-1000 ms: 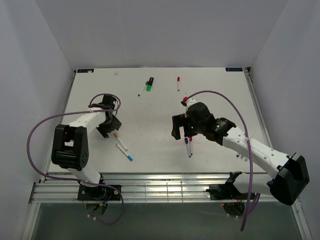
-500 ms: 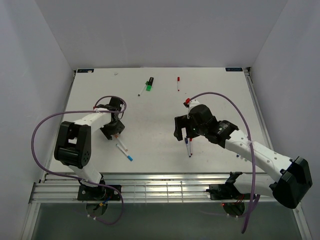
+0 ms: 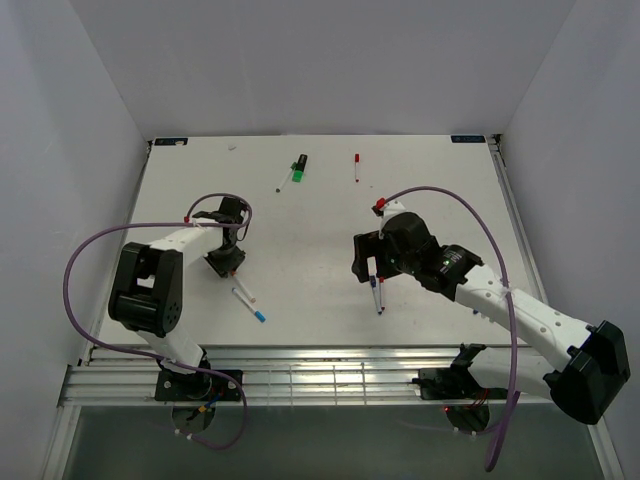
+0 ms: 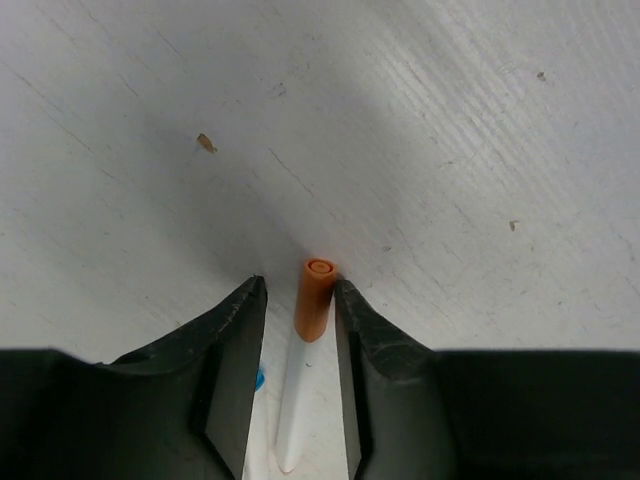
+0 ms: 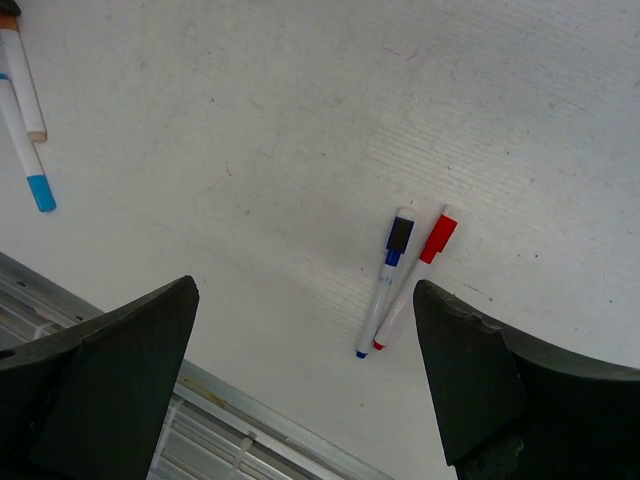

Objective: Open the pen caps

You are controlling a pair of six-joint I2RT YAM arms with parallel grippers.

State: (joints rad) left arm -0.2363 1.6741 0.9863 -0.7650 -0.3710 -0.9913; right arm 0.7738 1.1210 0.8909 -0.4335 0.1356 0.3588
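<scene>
Orange pen cap (image 4: 315, 298): on its white pen (image 4: 290, 405), left part of the worktop (image 3: 300, 215).
Left gripper (image 4: 298, 292): tipped down, fingers astride the cap, gap on one side, not clamped.
Right gripper (image 5: 305, 290): spread wide above the blue-capped pen (image 5: 385, 285) and red-capped pen (image 5: 412, 280).
Hidden: blue tip (image 4: 259, 378), mostly behind a finger.
Surface: scuffed white; pale walls.

I'm looking into a robot lab cell: bare white walls (image 3: 320, 60) are boxing in a table (image 3: 440, 180), aluminium rail (image 3: 330, 385) running at 6 o'clock.
</scene>
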